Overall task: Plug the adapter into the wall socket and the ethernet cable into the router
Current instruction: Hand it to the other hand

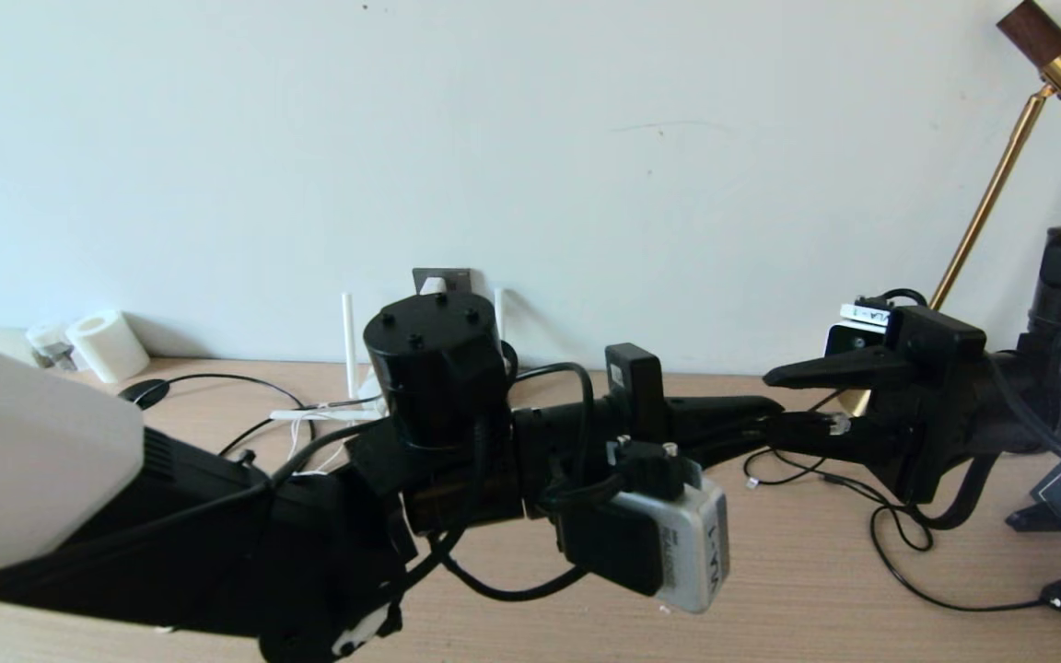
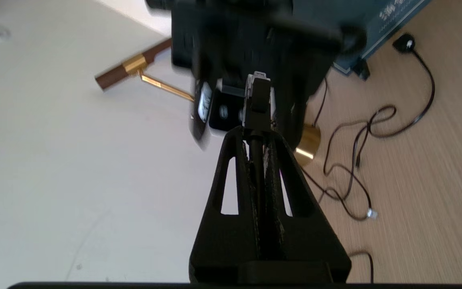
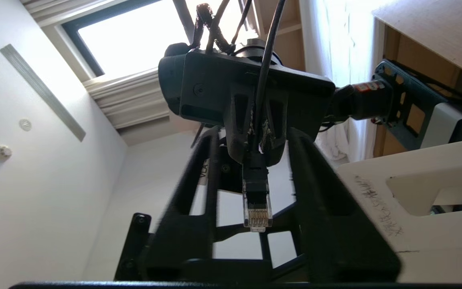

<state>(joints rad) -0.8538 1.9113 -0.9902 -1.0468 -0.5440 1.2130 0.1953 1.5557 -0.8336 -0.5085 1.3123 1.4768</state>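
- Head view: the left end effector (image 1: 761, 419) reaches across the counter (image 1: 816, 589) and meets the right end effector (image 1: 775, 391) in mid-air; the clear-tipped plug of the ethernet cable (image 1: 833, 424) sits between them. Behind the arms, the router (image 1: 346, 345) shows its antennas below the wall socket (image 1: 443, 279), where the adapter (image 1: 434, 286) appears seated. A wrist camera label is unreadable.
- Left wrist view: left end effector (image 2: 257, 132) clamped on the ethernet cable (image 2: 257, 96) just behind the plug.
- Right wrist view: right end effector (image 3: 255, 160) with fingers (image 3: 199, 188) spread apart around the ethernet cable (image 3: 257, 200); "VLA" partly legible. Judged step: hand-to-hand regrasp; next, carry the plug to a router port.
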